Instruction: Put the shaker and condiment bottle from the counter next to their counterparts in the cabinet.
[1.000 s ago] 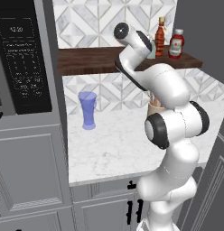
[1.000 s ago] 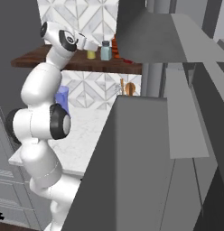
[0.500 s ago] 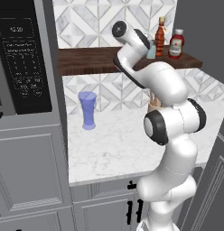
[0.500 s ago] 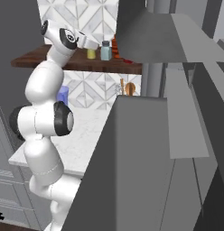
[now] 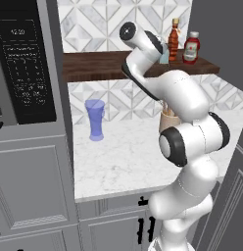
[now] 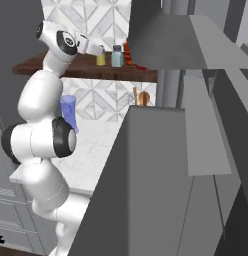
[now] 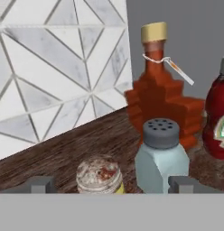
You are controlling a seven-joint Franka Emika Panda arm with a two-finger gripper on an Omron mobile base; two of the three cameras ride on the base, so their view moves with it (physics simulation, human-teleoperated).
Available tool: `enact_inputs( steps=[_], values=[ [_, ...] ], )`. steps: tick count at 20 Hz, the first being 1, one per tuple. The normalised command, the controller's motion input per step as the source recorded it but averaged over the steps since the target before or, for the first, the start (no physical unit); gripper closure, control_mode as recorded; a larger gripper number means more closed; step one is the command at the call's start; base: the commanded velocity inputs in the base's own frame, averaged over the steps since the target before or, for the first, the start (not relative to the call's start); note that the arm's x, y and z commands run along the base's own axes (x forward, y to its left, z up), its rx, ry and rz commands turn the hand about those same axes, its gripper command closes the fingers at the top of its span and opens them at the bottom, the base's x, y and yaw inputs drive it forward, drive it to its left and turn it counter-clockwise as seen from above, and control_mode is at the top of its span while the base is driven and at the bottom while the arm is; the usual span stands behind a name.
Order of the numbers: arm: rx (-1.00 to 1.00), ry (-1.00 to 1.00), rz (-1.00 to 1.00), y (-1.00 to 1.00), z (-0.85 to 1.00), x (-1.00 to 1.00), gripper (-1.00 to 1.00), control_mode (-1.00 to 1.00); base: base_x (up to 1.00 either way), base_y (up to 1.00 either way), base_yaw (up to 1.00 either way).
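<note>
The gripper (image 7: 111, 186) is reaching up to the shelf (image 7: 64, 149), its jaws standing wide apart with the fingertips (image 7: 39, 185) low at either side in the hand view. Between them, nearest of all, the shaker (image 7: 99, 175) is sitting upright on the wood — not gripped, its speckled top well clear of both tips. Just beyond it and toward the right tip, the blue shaker (image 7: 160, 155) is standing close beside, the two nearly touching. Farther past the jaws, the bottle (image 7: 155, 85) is standing tall against the grey wall, and the ketchup bottle (image 7: 218, 115) is sitting at the far right.

From the right base view the shaker (image 6: 100, 58) and blue shaker (image 6: 117, 55) are reading as neighbours on the shelf, the gripper (image 6: 96, 50) just beside them.

Judging by this, both items are already up beside their counterparts, so the placing step is ending. The next move is probably calling for a straight pull-back away from the shelf — without brushing the shaker over.
</note>
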Motion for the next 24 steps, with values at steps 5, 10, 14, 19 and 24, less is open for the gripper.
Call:
enact_inputs(
  steps=[5,10,14,19,24],
  values=[
    [-0.06,0.00,0.00,0.13,0.00,-0.46,-1.00,-1.00,0.00,0.00,0.00],
    [-0.07,0.00,0.00,0.09,-0.01,-0.49,-1.00,-1.00,0.00,0.00,0.00],
    [-0.09,0.00,0.00,0.12,-0.20,-0.63,-1.00,-1.00,0.00,0.00,0.00],
    [-0.11,0.00,0.00,0.12,-0.27,-0.71,-1.00,-1.00,0.00,0.00,0.00],
    [-0.11,0.00,0.00,0.09,-0.31,-0.91,-1.00,-1.00,0.00,0.00,0.00]
  ],
)
